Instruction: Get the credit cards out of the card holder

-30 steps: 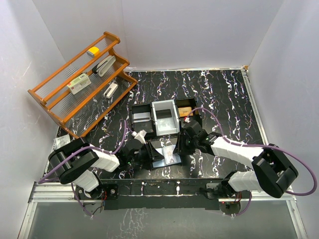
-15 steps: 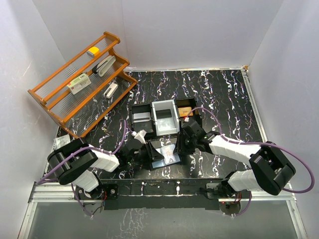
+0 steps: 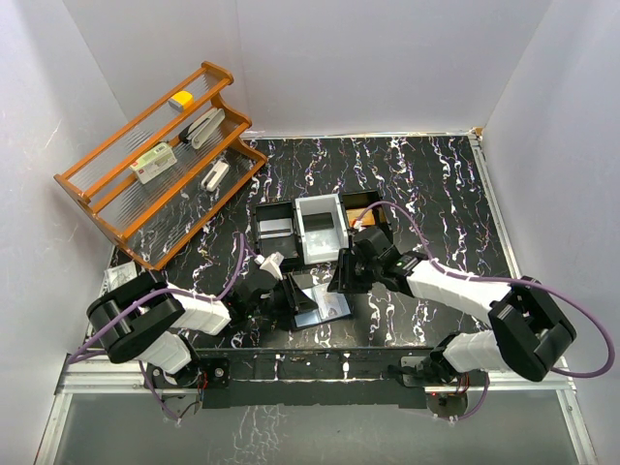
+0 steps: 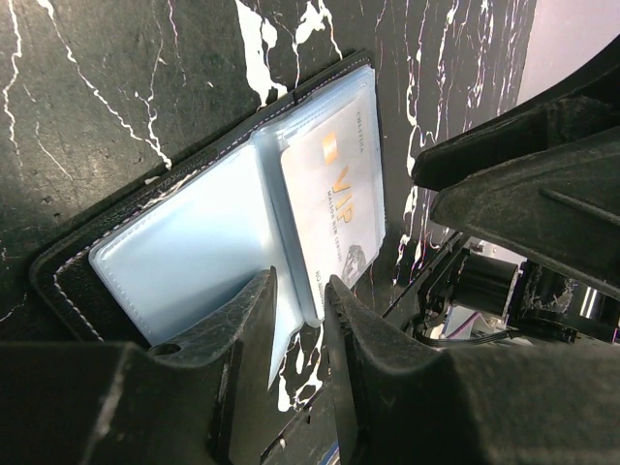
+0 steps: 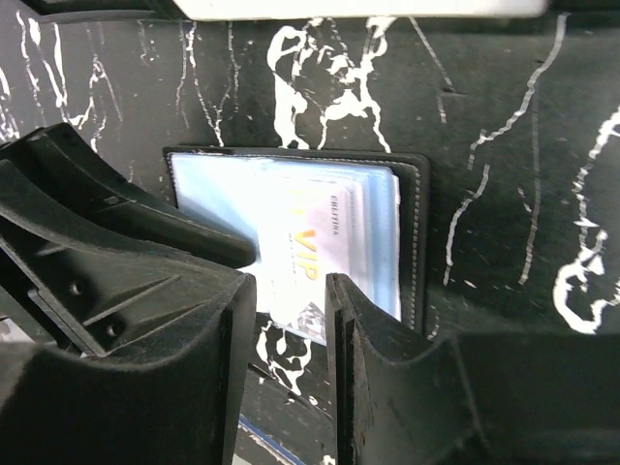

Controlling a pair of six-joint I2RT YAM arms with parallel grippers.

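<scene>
I see the card holder (image 3: pixel 318 300) lying open on the counter (image 3: pixel 436 184), between the two arms. My left pincer (image 4: pixel 298 291) stands narrowly parted around a clear pocket leaf. My right pincer (image 5: pixel 291 286) stands narrowly parted over the VIP card (image 5: pixel 325 237).

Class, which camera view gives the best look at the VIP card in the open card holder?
Left wrist view: the VIP card lies nearly whole in the card holder, lettering readable. Right wrist view shows it too, its lower part behind the right hand. Top view shows only a small pale patch.
</scene>
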